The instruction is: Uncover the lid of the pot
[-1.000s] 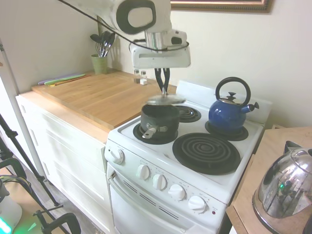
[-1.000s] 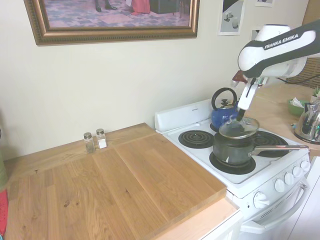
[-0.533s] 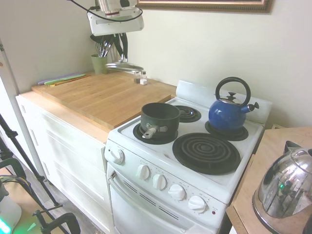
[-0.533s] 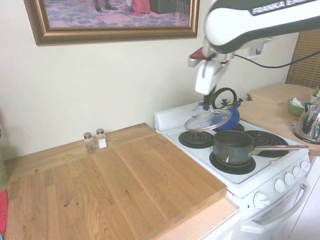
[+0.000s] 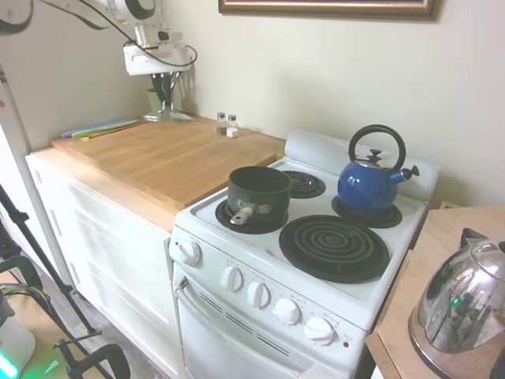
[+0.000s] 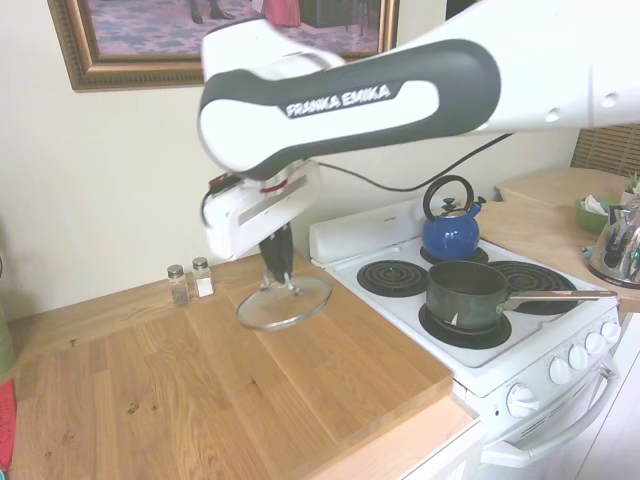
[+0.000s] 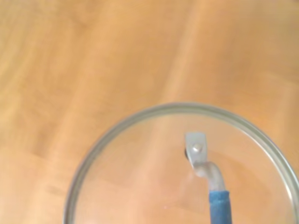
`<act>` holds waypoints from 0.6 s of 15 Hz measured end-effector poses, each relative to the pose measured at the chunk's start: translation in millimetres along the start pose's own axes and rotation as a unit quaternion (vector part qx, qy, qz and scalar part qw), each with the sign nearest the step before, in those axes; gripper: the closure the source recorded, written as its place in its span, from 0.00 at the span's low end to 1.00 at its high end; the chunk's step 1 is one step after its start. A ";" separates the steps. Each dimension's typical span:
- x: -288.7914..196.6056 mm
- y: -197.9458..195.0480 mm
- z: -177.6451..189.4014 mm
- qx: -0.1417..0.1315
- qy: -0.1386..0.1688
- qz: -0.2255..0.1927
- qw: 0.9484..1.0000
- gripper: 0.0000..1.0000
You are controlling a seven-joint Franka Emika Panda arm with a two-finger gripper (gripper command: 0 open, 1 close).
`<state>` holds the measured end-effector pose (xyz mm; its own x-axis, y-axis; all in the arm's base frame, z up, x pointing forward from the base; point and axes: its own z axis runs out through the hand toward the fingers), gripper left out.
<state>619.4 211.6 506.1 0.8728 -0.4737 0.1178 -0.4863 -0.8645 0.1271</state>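
The gripper (image 6: 279, 277), fingers closed on the loop handle of the lid (image 6: 285, 302), holds the glass disc slightly tilted just above the wooden countertop (image 6: 230, 390), near the two shakers (image 6: 190, 282). The pot (image 6: 466, 294) stands uncovered on the front burner of the white stove (image 6: 520, 370), well apart from the lid, with the blue kettle (image 6: 447, 228) behind it.

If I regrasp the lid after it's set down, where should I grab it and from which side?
Take the lid by its upright loop handle, coming straight down from above. The glass dome is wide, low and offers no pinch; the loop stands up at its centre. The gripper holds it there now, over the wooden counter.
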 end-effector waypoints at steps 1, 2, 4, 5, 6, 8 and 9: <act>-3.0 -13.2 15.9 -0.010 -0.008 0.011 1.000 1.00; -1.4 -22.5 35.5 -0.021 -0.018 0.019 0.999 1.00; 10.4 -30.0 71.2 -0.040 -0.031 0.030 0.998 1.00; 16.8 -30.7 83.5 -0.046 -0.035 0.034 0.998 1.00; 21.0 -30.9 92.4 -0.051 -0.037 0.037 0.997 1.00; 23.4 -32.1 101.5 -0.058 -0.040 0.041 0.997 1.00; 23.7 -33.3 106.9 -0.063 -0.042 0.047 0.996 1.00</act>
<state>660.7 211.2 399.4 0.8213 -0.5680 0.0534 -0.5624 -0.7904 0.2429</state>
